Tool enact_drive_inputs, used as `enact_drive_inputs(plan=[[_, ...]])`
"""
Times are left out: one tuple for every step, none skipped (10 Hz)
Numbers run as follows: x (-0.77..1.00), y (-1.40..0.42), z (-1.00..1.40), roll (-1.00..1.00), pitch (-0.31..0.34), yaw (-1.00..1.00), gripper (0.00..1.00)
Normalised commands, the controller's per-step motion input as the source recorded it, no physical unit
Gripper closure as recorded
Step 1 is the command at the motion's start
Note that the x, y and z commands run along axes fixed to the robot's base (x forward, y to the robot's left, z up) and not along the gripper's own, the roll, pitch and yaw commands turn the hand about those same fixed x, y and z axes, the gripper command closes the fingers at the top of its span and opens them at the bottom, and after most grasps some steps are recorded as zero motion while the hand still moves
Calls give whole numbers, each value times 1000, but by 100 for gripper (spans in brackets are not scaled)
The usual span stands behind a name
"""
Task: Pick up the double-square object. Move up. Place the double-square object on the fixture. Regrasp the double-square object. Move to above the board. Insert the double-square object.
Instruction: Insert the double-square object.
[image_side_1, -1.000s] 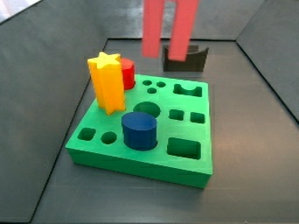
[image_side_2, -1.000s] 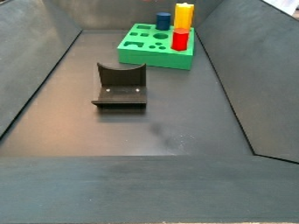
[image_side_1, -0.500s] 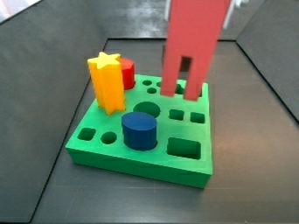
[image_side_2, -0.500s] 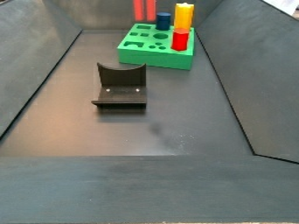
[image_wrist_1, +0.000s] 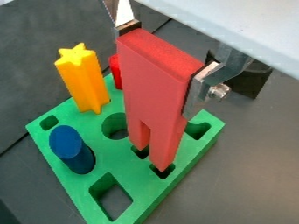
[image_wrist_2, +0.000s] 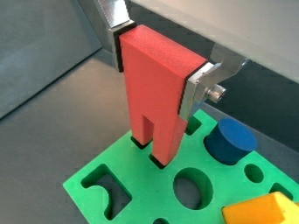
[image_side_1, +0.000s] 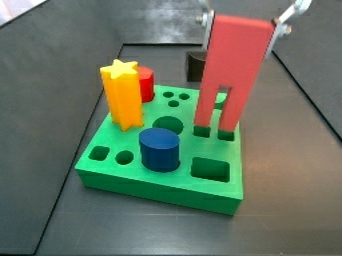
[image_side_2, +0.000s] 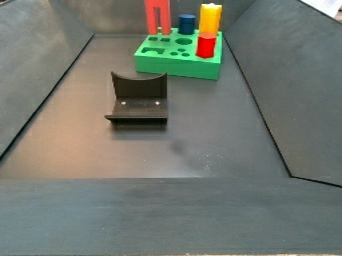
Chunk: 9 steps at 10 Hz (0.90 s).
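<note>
Currently the double-square object (image_wrist_1: 156, 96) is being gripped upright by the gripper (image_wrist_1: 163, 54), its notched end reaching the board (image_wrist_1: 176, 175).

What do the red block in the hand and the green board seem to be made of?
The red block, clamped upright in the hand above the board, looks like matte plastic: even colour, sharp flat faces, no grain. The green board looks like the same kind of plastic, with a slight sheen on its top. Both may be printed or moulded; the pictures cannot tell which.

You see matt red plastic on the double-square object (image_wrist_1: 155, 94). The gripper (image_wrist_1: 163, 54) above the board (image_wrist_1: 111, 192) has brushed silver metal fingers (image_wrist_1: 214, 77). The board's green looks matt plastic too.
</note>
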Motion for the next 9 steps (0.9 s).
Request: enact_drive_inputs(plan=[[0,0,-146,11,0,0,100],[-86,0,-103,36,-34,0,100],[-17,0,-123,1,-9,0,100],[0,0,-186,0,-10,0,100],[57,0,-183,-1,0,0,100],[0,26,-214,-91,-10,0,100],[0,29,-206,-61,-20,0,100],[0,0,-197,-57,-27,0,100],[51,-31,-191,-90,-34,0,100]])
